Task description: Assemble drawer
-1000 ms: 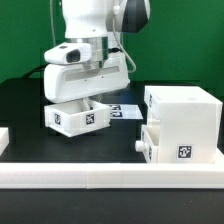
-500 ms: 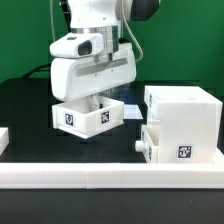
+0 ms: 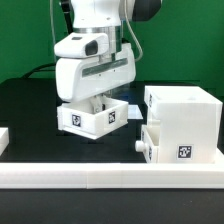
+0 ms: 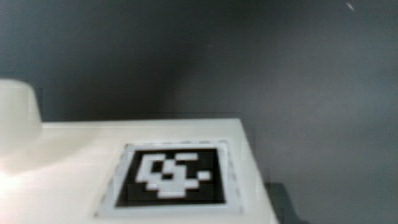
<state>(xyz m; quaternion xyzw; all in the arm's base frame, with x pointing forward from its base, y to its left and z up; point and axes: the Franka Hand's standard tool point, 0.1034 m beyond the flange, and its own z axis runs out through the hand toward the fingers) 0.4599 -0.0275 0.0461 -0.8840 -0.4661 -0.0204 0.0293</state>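
Observation:
My gripper [image 3: 98, 101] reaches down into a low white tray [image 3: 92, 118] and is shut on its wall, holding it just above the black table. The tray shows two square tags on its sides. In the wrist view the tray [image 4: 80, 160] fills the near part, with one tag [image 4: 175, 177] on it; my fingers do not show there. The tall white housing [image 3: 185, 112] stands at the exterior view's right. A second tray [image 3: 162, 142] sits in its lower slot, sticking out with its knob [image 3: 140, 147] toward the held tray.
The marker board [image 3: 129, 108] lies flat on the table behind the held tray. A long low white rail [image 3: 100, 178] runs along the front. A small white piece [image 3: 3, 140] sits at the exterior view's left edge.
The arm has carried the tray toward the exterior view's right, closer to the housing, and has turned it so that its tagged sides face differently.

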